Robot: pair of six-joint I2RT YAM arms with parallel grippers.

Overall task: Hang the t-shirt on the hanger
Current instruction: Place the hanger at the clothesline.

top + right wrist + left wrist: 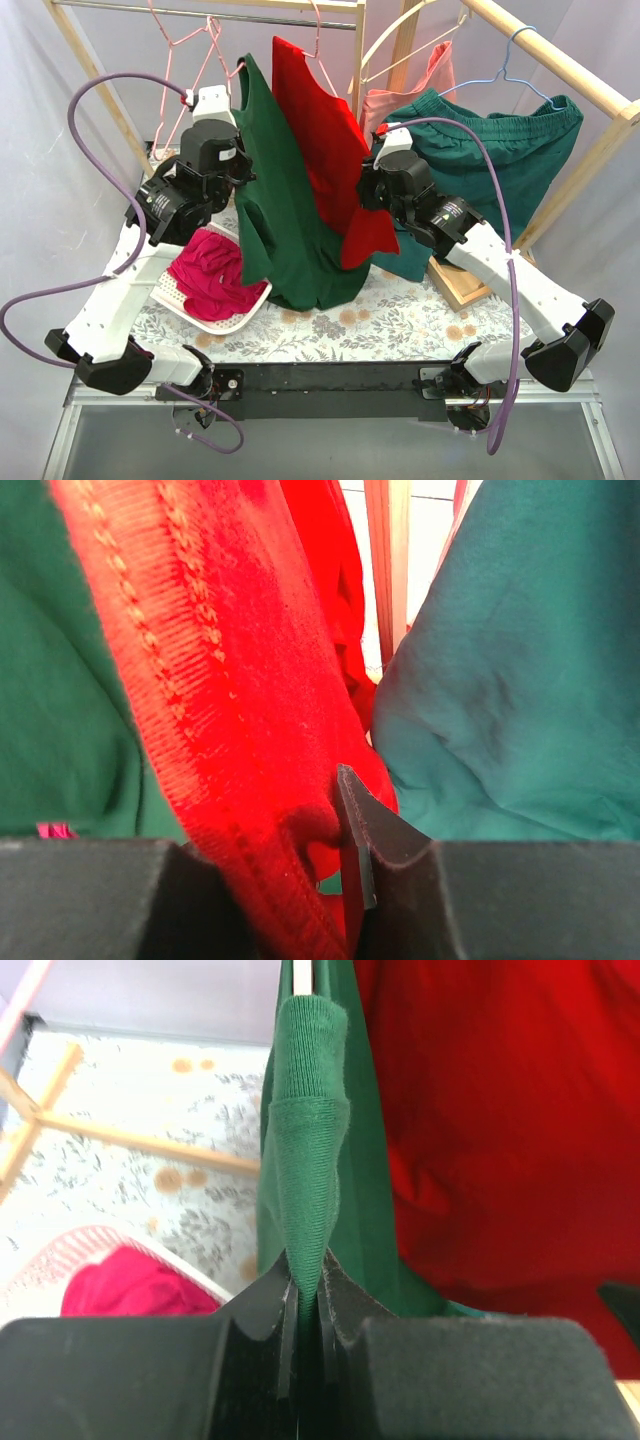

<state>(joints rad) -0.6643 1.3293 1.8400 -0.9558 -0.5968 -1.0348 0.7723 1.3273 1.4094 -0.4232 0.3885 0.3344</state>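
Note:
The dark green t-shirt (pixel 280 215) hangs upright at the middle of the rack, its top near the rail. My left gripper (pixel 243 172) is shut on a folded edge of it; the left wrist view shows the fabric (pixel 310 1140) pinched between my left gripper's (pixel 305 1285) jaws. Thin pink wire hangers (pixel 166 80) hang bare on the rail, up and left of the left gripper. My right gripper (pixel 366 188) is part open around the red t-shirt (pixel 325 150) that hangs just right of the green one. In the right wrist view the red cloth (pixel 220 680) covers my right gripper's (pixel 322 830) left finger.
Dark green shorts (pixel 490 140) drape over the right side of the rack (pixel 560 62). A cream hanger (pixel 400 40), a light blue hanger (pixel 515 60) and a salmon garment (pixel 410 95) hang at the back right. A white basket (pixel 190 305) with a magenta garment (pixel 215 270) sits front left.

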